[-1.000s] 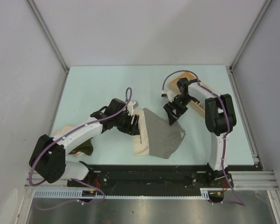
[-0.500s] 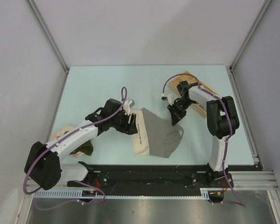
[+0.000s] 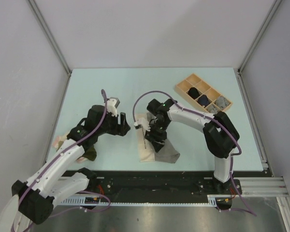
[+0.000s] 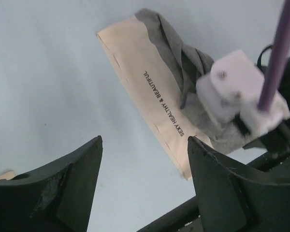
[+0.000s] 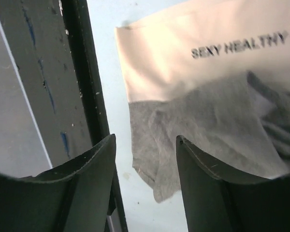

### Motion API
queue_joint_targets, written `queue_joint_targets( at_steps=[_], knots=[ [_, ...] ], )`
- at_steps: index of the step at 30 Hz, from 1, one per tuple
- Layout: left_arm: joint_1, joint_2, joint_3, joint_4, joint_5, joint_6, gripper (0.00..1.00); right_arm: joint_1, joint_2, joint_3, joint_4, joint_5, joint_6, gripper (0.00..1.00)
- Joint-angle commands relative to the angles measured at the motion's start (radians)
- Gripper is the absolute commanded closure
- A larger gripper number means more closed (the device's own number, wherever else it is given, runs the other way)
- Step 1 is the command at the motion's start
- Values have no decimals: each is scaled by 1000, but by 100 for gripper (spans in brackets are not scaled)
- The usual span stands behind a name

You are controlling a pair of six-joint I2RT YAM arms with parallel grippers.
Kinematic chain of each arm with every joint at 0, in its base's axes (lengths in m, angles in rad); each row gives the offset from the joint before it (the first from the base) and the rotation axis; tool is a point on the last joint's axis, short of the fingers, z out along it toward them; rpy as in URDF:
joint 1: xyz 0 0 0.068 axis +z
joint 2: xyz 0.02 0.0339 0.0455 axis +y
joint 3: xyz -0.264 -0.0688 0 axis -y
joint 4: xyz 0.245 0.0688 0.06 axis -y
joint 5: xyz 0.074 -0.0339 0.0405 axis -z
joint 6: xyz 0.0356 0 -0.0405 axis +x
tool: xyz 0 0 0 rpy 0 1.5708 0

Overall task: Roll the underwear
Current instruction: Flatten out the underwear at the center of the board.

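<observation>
A grey underwear (image 3: pixel 165 151) with a pale beige printed waistband (image 4: pixel 152 92) lies near the table's front edge, its grey cloth bunched over toward the band. My right gripper (image 3: pixel 150 139) hovers low over it, open, and grey fabric (image 5: pixel 198 130) lies beneath its fingers (image 5: pixel 145 137). My left gripper (image 3: pixel 125 124) stands open just left of the waistband, nothing between its fingers (image 4: pixel 145 140). More underwear, olive (image 3: pixel 90 154) and pink (image 3: pixel 59 141), lies under the left arm.
A light wooden tray (image 3: pixel 185 87) with compartments sits at the back right, with dark and grey rolled pieces in it. The black base rail (image 5: pixel 89 111) runs close to the garment's near edge. Walls enclose the table on three sides.
The right arm swung left from beside the tray across the garment, and the grey cloth is now folded over toward the waistband. The left gripper drew back left off the band.
</observation>
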Motion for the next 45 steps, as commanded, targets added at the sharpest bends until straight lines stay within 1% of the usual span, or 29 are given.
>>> queue_joint_targets(
  at_steps=[1, 3, 5, 6, 8, 13, 16, 20, 24, 29, 30, 32, 33, 35, 36, 39, 42, 43, 45],
  knots=[
    [17, -76, -15, 9, -68, -25, 24, -139, -40, 85, -69, -98, -40, 43],
    [22, -70, -17, 9, -62, -23, 23, -208, -65, 90, -44, -74, -6, 42],
    [23, -60, -15, 15, -45, -20, 24, -278, -68, 90, 25, -52, 51, 43],
    [23, -41, -14, 15, -39, -20, 23, -299, -54, 98, 49, -58, 93, 43],
    [22, -27, -8, 24, -13, -19, 23, -325, -33, 101, 66, -72, 121, 43],
    [22, -10, -15, 45, 15, -25, 23, -319, 64, 87, 106, -65, 207, 43],
    [22, -9, -24, 52, 24, -29, 23, -314, 94, 85, 149, -55, 270, 42],
    [22, -9, -40, 64, 30, -35, 23, -313, 133, 98, 163, -60, 318, 42],
    [23, -3, -47, 72, 38, -35, 23, -308, 154, 102, 172, -81, 344, 43],
    [23, 14, -60, 91, 63, -37, 23, -308, 174, 105, 186, -71, 368, 52],
    [22, 19, -61, 93, 66, -38, 23, -310, 177, 110, 187, -72, 376, 57],
    [22, 26, -63, 98, 73, -38, 23, -314, 179, 116, 187, -81, 378, 64],
    [22, 29, -63, 96, 75, -38, 23, -316, 179, 119, 187, -82, 376, 71],
    [22, 31, -66, 99, 78, -40, 23, -320, 179, 121, 186, -92, 373, 78],
    [23, 32, -66, 99, 79, -40, 23, -323, 176, 124, 184, -97, 372, 85],
    [22, 39, -67, 102, 87, -40, 23, -337, 170, 137, 164, -83, 346, 95],
    [22, 55, -67, 104, 98, -43, 23, -359, 153, 162, 160, -19, 315, 100],
    [22, 65, -66, 107, 101, -43, 23, -368, 145, 176, 161, 53, 304, 100],
    [22, 74, -66, 108, 109, -43, 23, -377, 139, 190, 172, 121, 261, 100]
  ],
)
